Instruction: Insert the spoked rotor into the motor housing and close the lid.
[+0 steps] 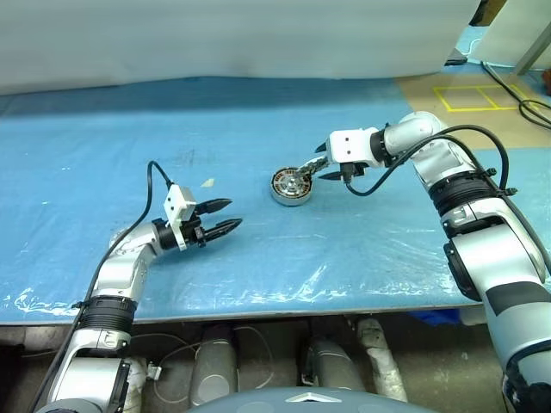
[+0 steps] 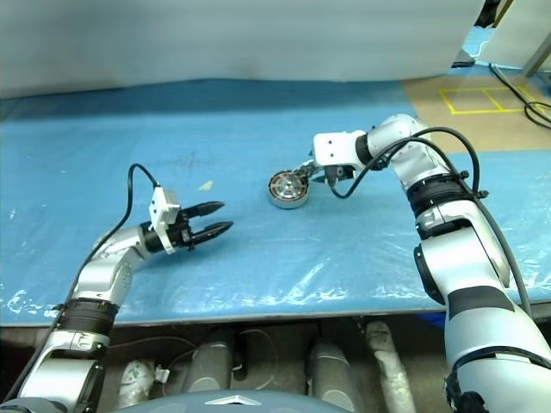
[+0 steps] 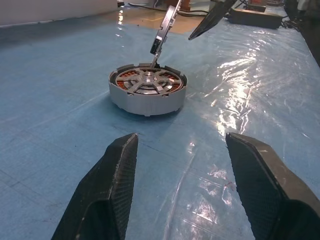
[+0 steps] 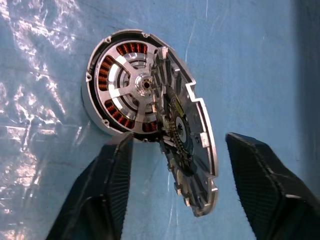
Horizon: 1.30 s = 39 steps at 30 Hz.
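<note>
The motor housing [image 1: 291, 186] sits on the blue sheet with its copper windings showing. The spoked rotor [image 3: 148, 80] lies flat inside it, spokes and hub up. The lid [image 4: 187, 145] stands tilted on edge, its lower rim resting on the housing's top and its ribbed face toward the rotor. My right gripper [image 1: 325, 162] straddles the lid from the far right, open, with a gap between each finger and the lid. My left gripper [image 1: 234, 213] hovers open and empty to the left of the housing, pointing at it.
A blue plastic sheet [image 1: 103, 155] covers the table, whose front edge [image 1: 258, 301] runs along the near side. A small pale scrap [image 1: 207, 182] lies left of the housing. Yellow floor tape [image 1: 473, 96] and cables [image 1: 525, 95] lie beyond the far right corner.
</note>
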Each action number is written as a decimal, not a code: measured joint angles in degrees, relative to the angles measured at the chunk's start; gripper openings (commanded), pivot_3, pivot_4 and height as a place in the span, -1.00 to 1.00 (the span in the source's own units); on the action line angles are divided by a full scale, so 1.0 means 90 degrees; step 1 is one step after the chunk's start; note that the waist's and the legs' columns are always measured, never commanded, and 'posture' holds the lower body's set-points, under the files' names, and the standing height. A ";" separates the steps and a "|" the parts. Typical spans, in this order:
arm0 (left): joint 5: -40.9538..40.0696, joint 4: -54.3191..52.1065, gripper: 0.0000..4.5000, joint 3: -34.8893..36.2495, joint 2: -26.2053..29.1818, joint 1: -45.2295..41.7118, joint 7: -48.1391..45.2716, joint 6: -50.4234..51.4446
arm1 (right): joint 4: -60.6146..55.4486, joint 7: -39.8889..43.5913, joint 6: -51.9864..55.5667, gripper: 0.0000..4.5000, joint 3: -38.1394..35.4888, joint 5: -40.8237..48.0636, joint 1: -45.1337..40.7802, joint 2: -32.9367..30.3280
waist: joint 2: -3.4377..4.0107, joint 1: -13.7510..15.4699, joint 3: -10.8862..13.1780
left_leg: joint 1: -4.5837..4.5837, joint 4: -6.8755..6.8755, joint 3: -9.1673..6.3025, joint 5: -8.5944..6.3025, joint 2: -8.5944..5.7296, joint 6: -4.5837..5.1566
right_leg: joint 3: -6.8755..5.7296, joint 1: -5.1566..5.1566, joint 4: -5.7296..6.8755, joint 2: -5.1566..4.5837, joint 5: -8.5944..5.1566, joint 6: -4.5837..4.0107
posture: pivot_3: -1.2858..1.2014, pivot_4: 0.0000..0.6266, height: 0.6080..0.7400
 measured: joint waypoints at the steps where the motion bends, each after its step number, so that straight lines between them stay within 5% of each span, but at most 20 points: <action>1: 0.0000 -0.0001 0.33 0.0000 -0.0006 0.0012 0.0005 0.0000 | 0.0117 -0.0036 -0.0091 -0.26 0.0030 -0.0066 -0.0073 0.0022 | 0.0000 -0.0002 0.0000 | 0.0000 0.0000 0.0000 0.0000 0.0000 0.0000 | 0.0000 0.0000 0.0000 0.0000 0.0000 0.0000 | 0.03 -0.52 1.00; 4: 0.0000 -0.0010 0.33 -0.0003 -0.0041 0.0055 0.0035 0.0000 | 0.0351 -0.0115 -0.0208 -0.70 0.0034 -0.0126 -0.0189 0.0143 | 0.0000 -0.0004 0.0000 | 0.0000 0.0000 0.0000 0.0000 0.0001 0.0000 | 0.0000 0.0000 0.0000 0.0000 0.0000 0.0000 | 0.03 -0.52 1.00; 7: 0.0001 -0.0012 0.33 -0.0007 -0.0072 0.0072 0.0051 -0.0002 | 0.0451 0.0093 0.0128 -0.70 -0.0080 0.0013 -0.0305 0.0352 | 0.0001 -0.0014 0.0001 | 0.0001 0.0000 -0.0001 0.0000 0.0003 0.0001 | 0.0000 -0.0001 0.0002 0.0001 0.0000 0.0000 | 0.03 -0.52 1.00; 17: 0.0018 0.0006 0.33 -0.0031 -0.0104 0.0077 0.0051 -0.0045 | 0.0947 0.0035 0.4141 -0.70 -0.0823 0.0570 -0.1137 0.0986 | 0.0018 0.0006 0.0011 | -0.0003 -0.0002 -0.0001 0.0000 0.0004 0.0000 | -0.0001 -0.0003 0.0001 0.0002 -0.0001 -0.0002 | 0.03 -0.52 1.00; 28: 0.0088 0.0278 0.33 -0.0062 -0.0167 -0.0048 0.0005 -0.0159 | -0.0906 0.0604 0.5056 -0.70 -0.0343 0.0346 -0.0096 0.0492 | 0.0022 0.0008 0.0014 | 0.0002 -0.0002 -0.0001 0.0000 0.0003 -0.0001 | 0.0001 -0.0001 0.0005 0.0001 0.0001 0.0001 | 0.03 -0.52 1.00; 39: 0.0131 0.0301 0.33 -0.0115 -0.0158 -0.0082 -0.0025 -0.0187 | -0.1077 -0.0598 0.8481 -0.70 -0.1052 0.0897 -0.0733 0.1229 | 0.0036 0.0014 0.0022 | 0.0009 -0.0008 0.0004 -0.0009 0.0002 -0.0028 | 0.0012 -0.0006 0.0010 0.0003 0.0000 -0.0002 | 0.03 -0.52 1.00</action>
